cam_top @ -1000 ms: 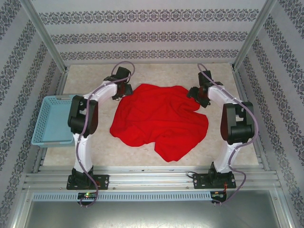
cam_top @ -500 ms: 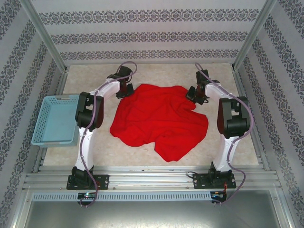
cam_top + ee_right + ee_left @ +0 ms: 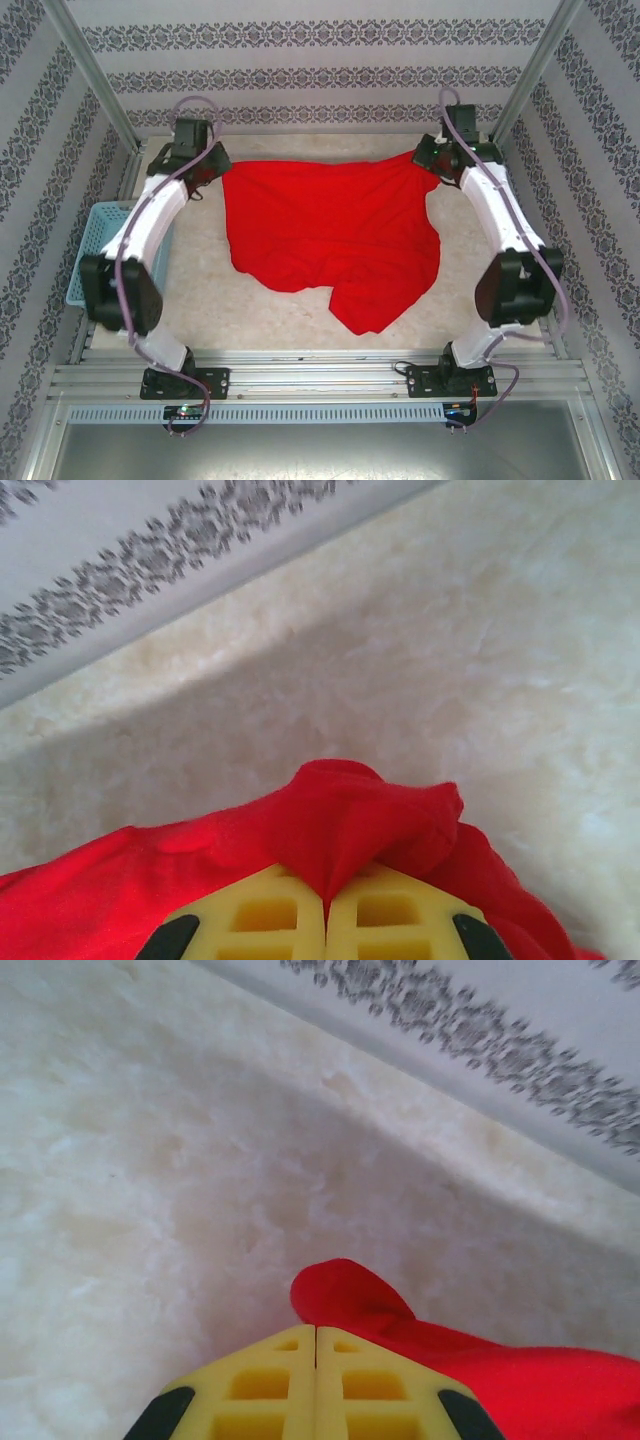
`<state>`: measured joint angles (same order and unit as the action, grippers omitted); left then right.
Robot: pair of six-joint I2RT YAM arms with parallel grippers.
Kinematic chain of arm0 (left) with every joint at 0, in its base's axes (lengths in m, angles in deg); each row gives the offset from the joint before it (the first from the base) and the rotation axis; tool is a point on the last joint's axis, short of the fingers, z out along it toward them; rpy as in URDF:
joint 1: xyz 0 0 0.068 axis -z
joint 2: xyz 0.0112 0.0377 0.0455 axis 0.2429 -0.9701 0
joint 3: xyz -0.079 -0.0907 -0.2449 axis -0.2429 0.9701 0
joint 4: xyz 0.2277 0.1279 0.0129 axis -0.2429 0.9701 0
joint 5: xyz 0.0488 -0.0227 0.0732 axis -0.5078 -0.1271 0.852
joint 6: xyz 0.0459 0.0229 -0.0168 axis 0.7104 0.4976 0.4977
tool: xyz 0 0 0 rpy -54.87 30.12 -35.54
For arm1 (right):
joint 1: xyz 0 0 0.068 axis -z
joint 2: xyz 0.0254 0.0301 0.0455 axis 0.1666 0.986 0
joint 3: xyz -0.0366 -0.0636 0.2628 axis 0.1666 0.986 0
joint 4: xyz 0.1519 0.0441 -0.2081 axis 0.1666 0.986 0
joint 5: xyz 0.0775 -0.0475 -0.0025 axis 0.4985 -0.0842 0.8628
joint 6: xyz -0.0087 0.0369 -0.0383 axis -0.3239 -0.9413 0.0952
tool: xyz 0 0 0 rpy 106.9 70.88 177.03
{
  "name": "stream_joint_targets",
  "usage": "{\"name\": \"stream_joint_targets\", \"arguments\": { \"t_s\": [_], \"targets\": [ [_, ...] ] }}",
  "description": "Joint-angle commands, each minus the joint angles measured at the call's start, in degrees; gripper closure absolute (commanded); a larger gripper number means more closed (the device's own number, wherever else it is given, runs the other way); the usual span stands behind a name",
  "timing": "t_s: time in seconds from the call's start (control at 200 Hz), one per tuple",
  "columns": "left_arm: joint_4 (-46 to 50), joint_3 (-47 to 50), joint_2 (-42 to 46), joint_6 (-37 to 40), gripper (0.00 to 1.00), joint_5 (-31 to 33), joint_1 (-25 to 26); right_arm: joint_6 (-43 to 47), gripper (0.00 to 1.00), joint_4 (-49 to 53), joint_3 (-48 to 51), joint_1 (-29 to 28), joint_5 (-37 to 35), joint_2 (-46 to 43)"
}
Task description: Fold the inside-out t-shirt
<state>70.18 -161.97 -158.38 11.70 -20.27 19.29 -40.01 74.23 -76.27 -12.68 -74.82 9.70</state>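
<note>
You've got both arms reaching toward the far end of the table (image 3: 200,300). Your left gripper (image 3: 316,1338) has its yellow fingers pressed together on a far corner of the inside-out t-shirt (image 3: 330,230), with a little red nub poking past the tips. Your right gripper (image 3: 326,895) is clamped the same way on the other far corner, cloth bunched over its tips. The shirt's far edge runs between the two grippers, and the rest lies wrinkled on the table toward the bases. The light blue basket (image 3: 82,275) sits at the left edge, apart from the shirt.
</note>
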Motion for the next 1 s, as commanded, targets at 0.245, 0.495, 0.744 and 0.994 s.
{"name": "stream_joint_targets", "arguments": {
  "t_s": [0.245,0.495,0.744,0.994],
  "targets": [
    [-3.95,40.99,26.44,-11.7,1.0,-6.2,0.94,-2.23,1.0,0.2,37.73,-1.72,1.09,-25.35],
    [-1.14,55.93,28.16,-13.4,0.91,-9.72,1.27,-8.75,0.67,0.03,58.2,-0.87,2.59,-34.17],
    [4.13,41.75,24.48,-6.94,0.45,-1.67,1.27,-4.37,0.4,2.75,46.91,-0.85,-3.63,-32.52],
    [4.26,31.29,9.6,-1.75,0.37,-0.1,1.85,-3.24,0.39,0.8,43.22,-1.2,-3.24,-26.59]
  ]
}}
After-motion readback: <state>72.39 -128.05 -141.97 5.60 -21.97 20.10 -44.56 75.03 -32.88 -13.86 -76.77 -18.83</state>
